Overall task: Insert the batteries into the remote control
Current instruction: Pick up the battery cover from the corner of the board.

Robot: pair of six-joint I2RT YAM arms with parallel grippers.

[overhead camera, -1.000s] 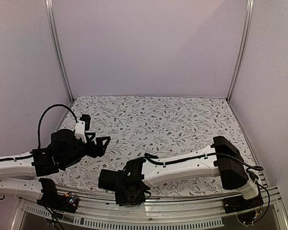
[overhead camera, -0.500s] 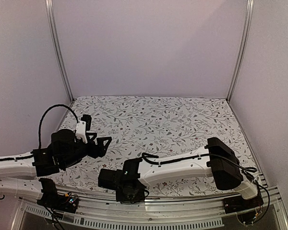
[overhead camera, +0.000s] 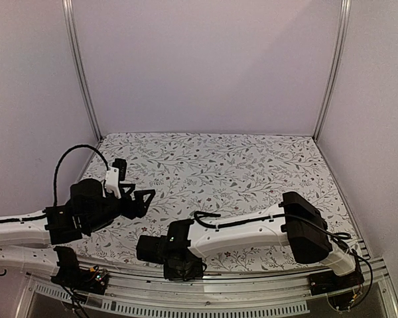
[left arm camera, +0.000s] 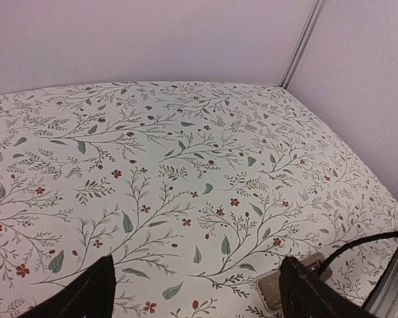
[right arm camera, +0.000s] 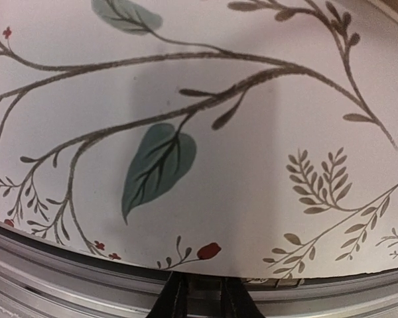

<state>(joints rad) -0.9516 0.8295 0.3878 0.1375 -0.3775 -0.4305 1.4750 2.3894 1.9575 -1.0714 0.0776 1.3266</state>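
In the left wrist view a tan-grey remote control [left arm camera: 272, 293] lies at the bottom right, back side up, half hidden behind the right finger; a small dark and red part shows at its far end. My left gripper [left arm camera: 198, 265] is open and empty well above the floral cloth; it also shows in the top view [overhead camera: 146, 197]. My right gripper [overhead camera: 182, 268] points down at the table's near edge. In the right wrist view its fingertips [right arm camera: 178, 298] stand close together with a narrow gap, and nothing shows between them. The batteries are not in view.
The floral cloth [overhead camera: 239, 165] covers the table, with grey walls on three sides. The cloth's front edge and the metal rail [right arm camera: 86, 278] lie right under my right gripper. My right arm [overhead camera: 252, 228] lies low across the front of the table, and its black cable [left arm camera: 371, 242] loops near the remote.
My right arm has shifted a little to the left and lower along the table's near edge. The left arm has not moved.
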